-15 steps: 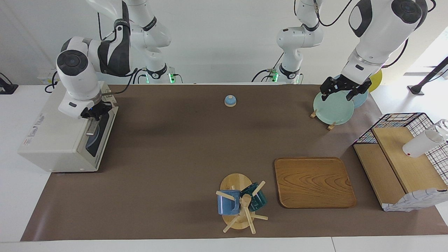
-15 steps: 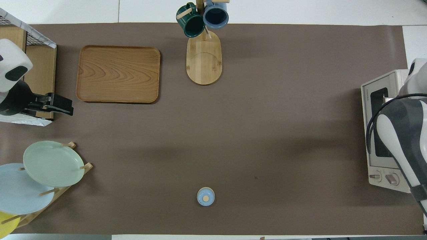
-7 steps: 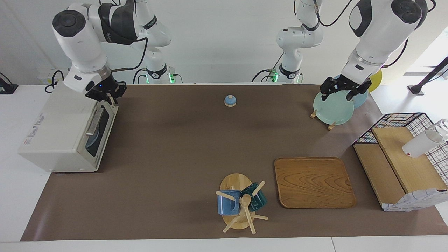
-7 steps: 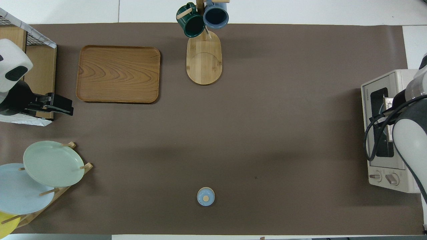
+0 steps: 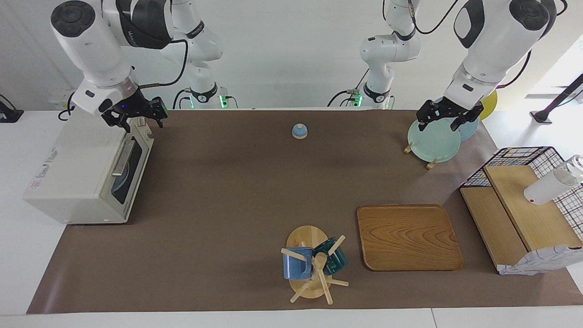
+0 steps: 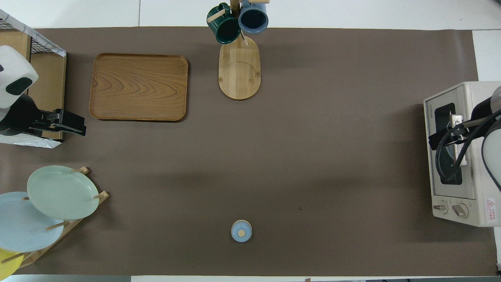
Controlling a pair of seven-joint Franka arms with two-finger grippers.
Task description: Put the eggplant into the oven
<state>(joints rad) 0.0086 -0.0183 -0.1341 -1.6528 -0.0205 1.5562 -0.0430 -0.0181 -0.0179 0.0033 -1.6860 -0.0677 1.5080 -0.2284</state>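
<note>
Oven (image 5: pixel 86 175) door shut, eggplant unseen. Right pincer (image 5: pixel 135 117) spread wide above oven's top edge; left pincer (image 5: pixel 448 119) spread, waiting between tray and plates (image 5: pixel 432 143). Risk: snagging handle.

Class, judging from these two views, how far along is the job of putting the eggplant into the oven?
Looks done: the oven has its door shut, and no eggplant shows on the table; a rounded shape shows through the window, but I cannot identify it. In hand: nothing; the right gripper hangs open above the oven's top edge, and the left gripper waits open between the tray and the plate rack. Left: apparently nothing.
</note>
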